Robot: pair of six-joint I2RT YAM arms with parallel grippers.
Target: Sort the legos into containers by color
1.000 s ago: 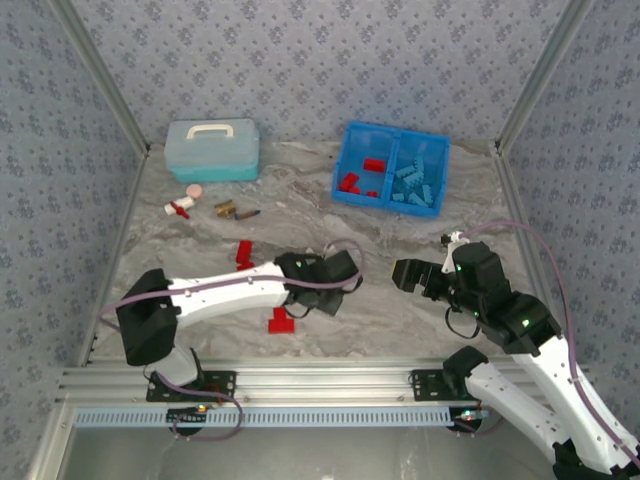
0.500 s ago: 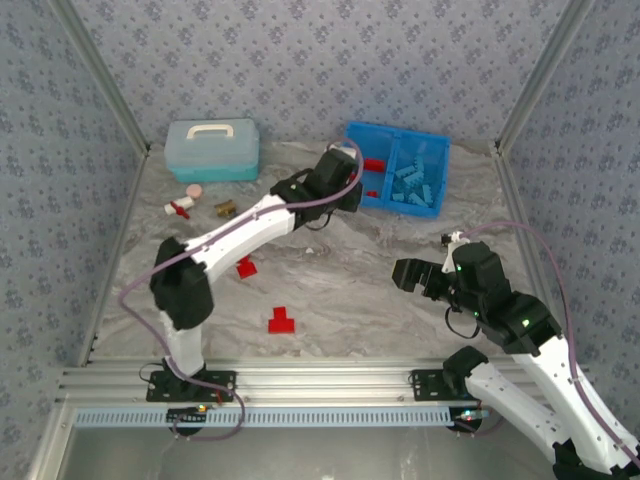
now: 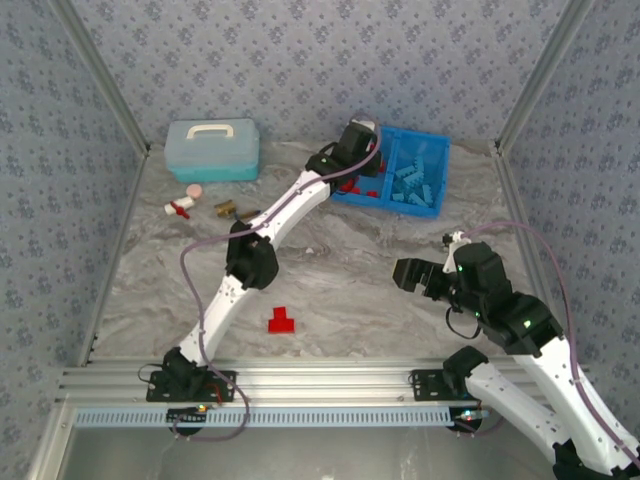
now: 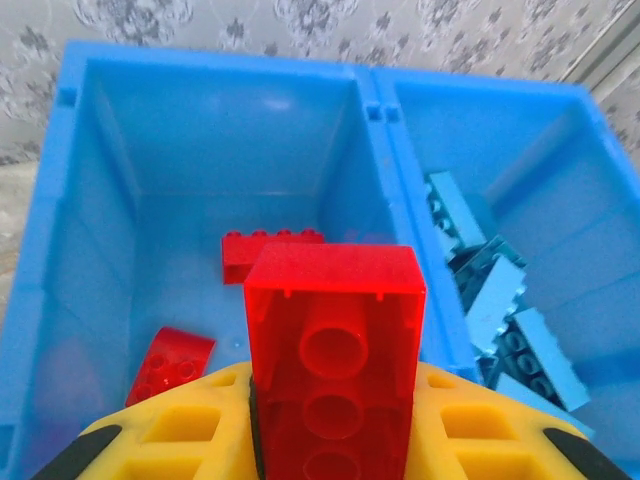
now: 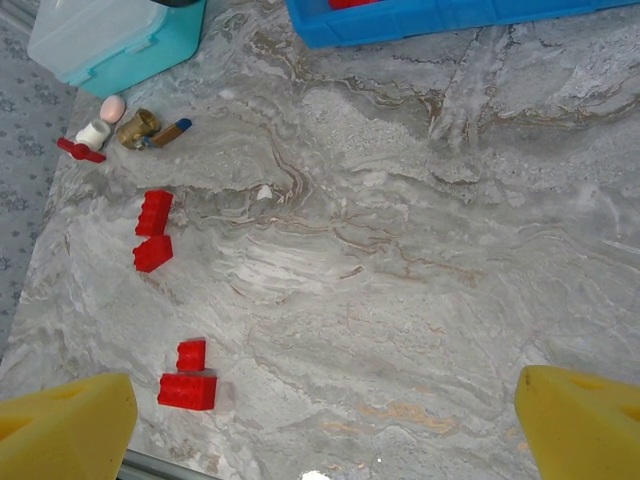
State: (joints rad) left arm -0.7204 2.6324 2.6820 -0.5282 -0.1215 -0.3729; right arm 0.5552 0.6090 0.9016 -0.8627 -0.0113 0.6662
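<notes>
Left arm stretched far across the bench (image 3: 350, 290), left hand (image 4: 335, 430) over the blue tray (image 3: 438, 152) at the back. Hand clenched on a red brick (image 4: 335, 330), hollow underside toward the wrist camera, yellow fingers (image 4: 180, 435) flanking it. Brick sits above the left compartment (image 4: 200, 160), close to the centre divider. At least three red legos (image 4: 272, 252) lie on that compartment's floor; a heap of light blue legos (image 4: 500, 300) fills the right compartment (image 4: 520, 150). Right hand (image 3: 405, 272) hangs above the near right of the bench, spread wide, nothing in it. Four loose red legos (image 5: 187, 390) on the bench in two pairs. Pale lidded box (image 3: 212, 150) at back left, small odds and ends (image 3: 190, 200) just in front of it.
</notes>
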